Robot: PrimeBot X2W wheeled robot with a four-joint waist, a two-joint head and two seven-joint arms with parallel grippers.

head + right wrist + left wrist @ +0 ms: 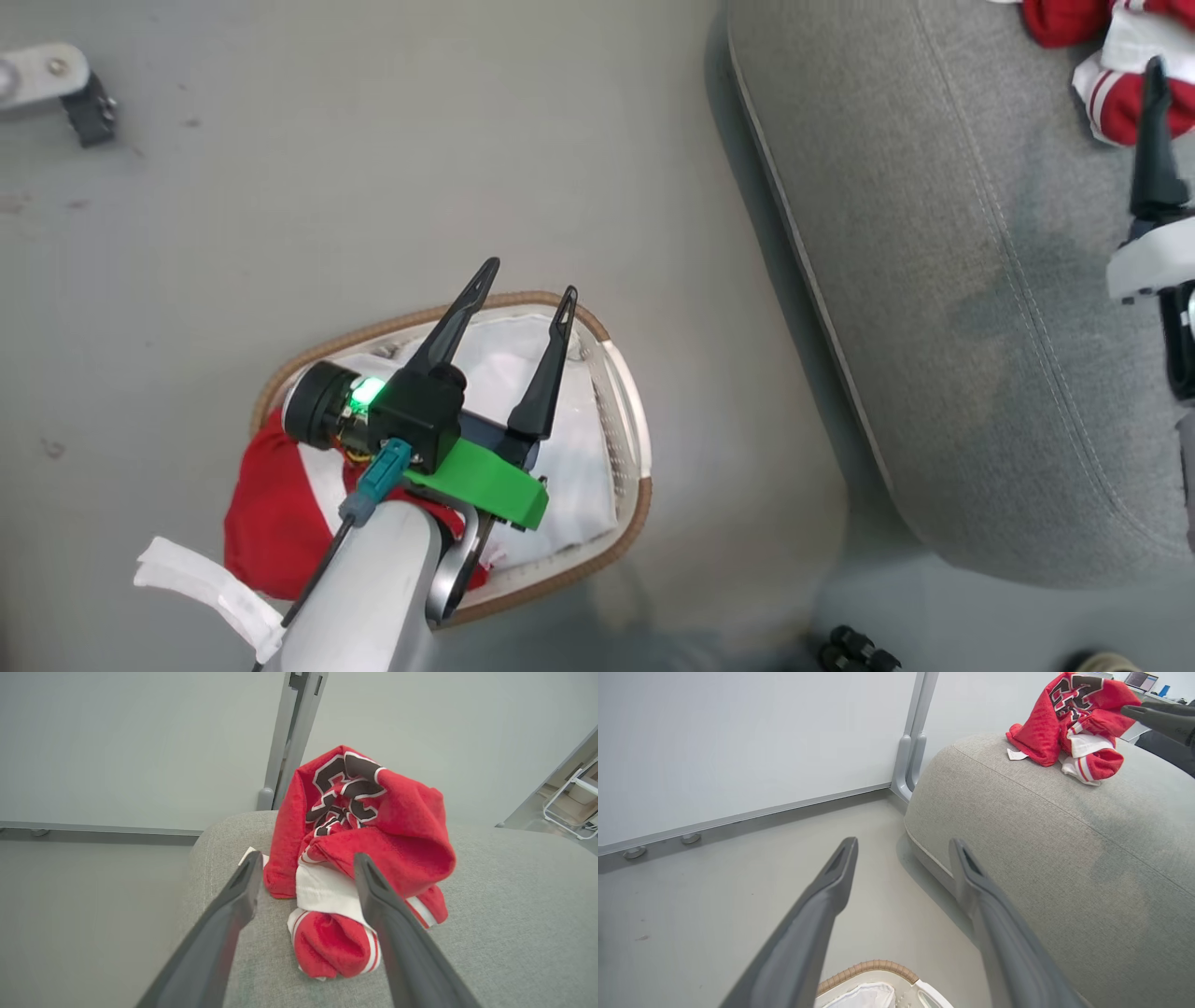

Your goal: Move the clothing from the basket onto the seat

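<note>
Red clothing [373,826] lies heaped on the seat [514,905], right claw [307,858] splayed empty beside it. Another red garment [266,523] drapes the basket [642,499] rim; the released left claw [528,280] hovers above, likely having just let it go.

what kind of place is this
Probably an indoor lab or test space staged like a living room: grey upholstered seat, laundry basket on bare smooth floor, plain white partition panels behind.

left gripper [528,280]: jaws apart, empty | right gripper [307,858]: jaws apart, also empty
</note>
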